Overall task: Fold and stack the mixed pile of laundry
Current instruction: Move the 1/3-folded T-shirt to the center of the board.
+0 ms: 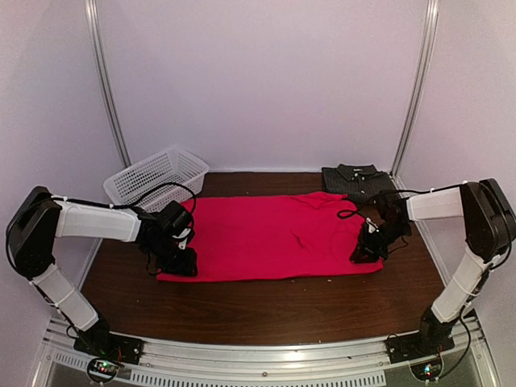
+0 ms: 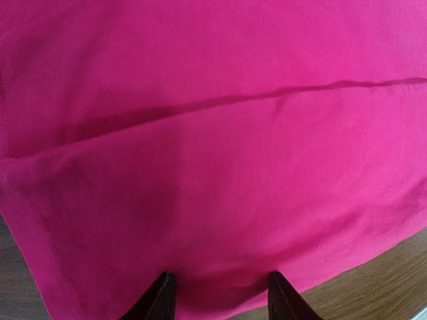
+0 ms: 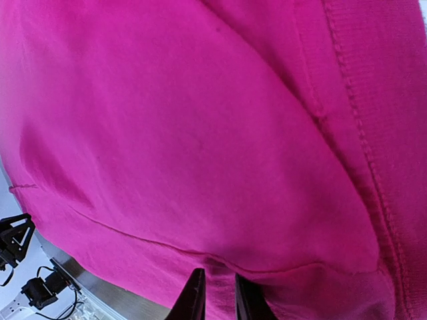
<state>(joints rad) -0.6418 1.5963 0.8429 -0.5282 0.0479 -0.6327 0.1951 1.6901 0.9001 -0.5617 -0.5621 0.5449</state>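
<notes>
Wooden table [image 1: 242, 310]: red-pink T-shirt [image 1: 266, 238] spread flat across the middle. White lattice basket [image 1: 157, 177] back left. Dark pinstriped collared shirt [image 1: 359, 181] folded at back right, just beside the tee's far corner. Left gripper [image 1: 179, 262] at the tee's near-left corner, fingers apart, released. Right gripper [image 1: 367, 250] at the tee's right edge, pinched on the hem.
</notes>
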